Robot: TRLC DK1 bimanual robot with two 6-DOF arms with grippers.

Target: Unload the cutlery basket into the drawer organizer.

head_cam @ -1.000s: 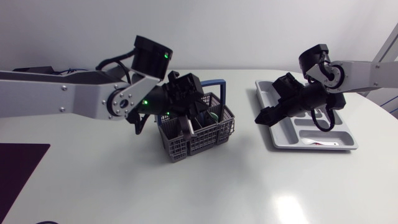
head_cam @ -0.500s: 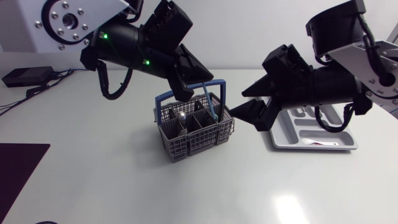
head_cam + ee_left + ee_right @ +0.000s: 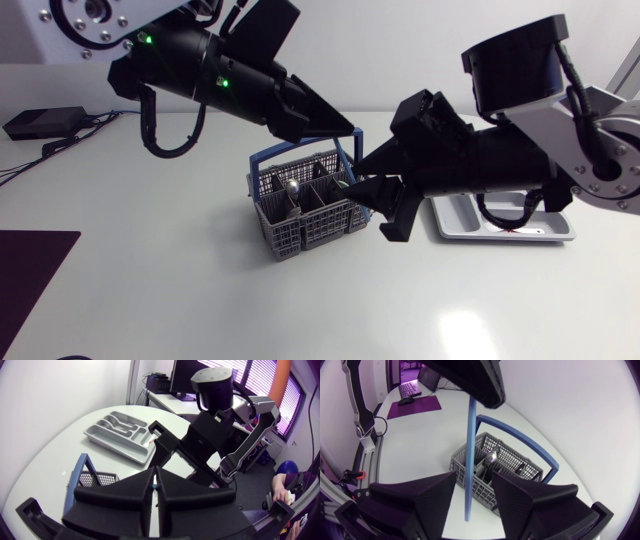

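head view: grey cutlery basket (image 3: 300, 228) stands mid-table, drawer organizer (image 3: 556, 232) near it. right gripper (image 3: 372, 195) fingers spread wide, holding nothing. left gripper (image 3: 350, 128) clamped on a thin blue utensil (image 3: 469, 460) hanging above the basket.

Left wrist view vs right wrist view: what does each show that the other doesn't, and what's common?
Only left wrist: the drawer organizer and the right arm. Only right wrist: the blue utensil's full length, hanging from the shut left gripper into the gap of the open right gripper; a spoon in the cutlery basket. Both: that basket with its blue handle.
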